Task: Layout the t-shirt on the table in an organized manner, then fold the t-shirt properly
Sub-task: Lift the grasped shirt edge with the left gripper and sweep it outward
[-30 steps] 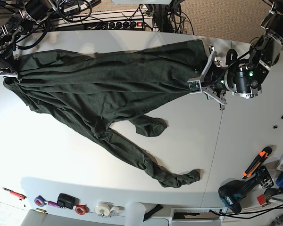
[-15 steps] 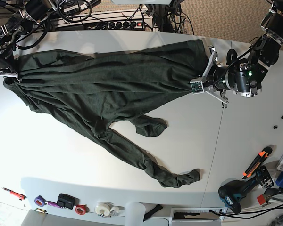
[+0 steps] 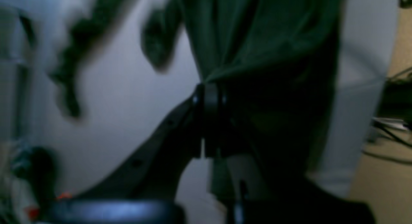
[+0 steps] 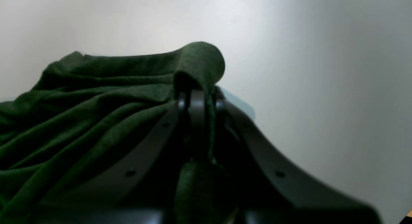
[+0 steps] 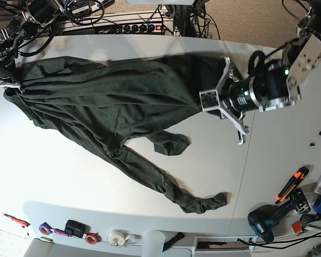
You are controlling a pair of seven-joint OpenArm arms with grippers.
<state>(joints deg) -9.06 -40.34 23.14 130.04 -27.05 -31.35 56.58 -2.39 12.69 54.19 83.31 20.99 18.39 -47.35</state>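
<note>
The dark green t-shirt point(image 5: 107, 101) lies stretched across the back of the white table point(image 5: 289, 160), with a long twisted part trailing toward the front edge. At its right end my left gripper point(image 5: 202, 105) is shut on a gathered bunch of cloth. The left wrist view shows that gripper point(image 3: 209, 88) pinching the t-shirt point(image 3: 257, 34) above the table point(image 3: 128, 88). At the far left my right gripper point(image 5: 9, 85) is shut on the other end. In the right wrist view a fold of the t-shirt point(image 4: 96, 114) drapes over that gripper point(image 4: 198, 95).
A cordless drill point(image 5: 265, 222) and an orange-handled cutter point(image 5: 291, 184) lie at the front right. Tape rolls point(image 5: 117, 235) and small tools line the front edge. A power strip point(image 5: 123, 27) and cables run behind the table.
My left gripper has shut on the t-shirt's right edge and is now higher and a little further left. The right arm has stayed put.
</note>
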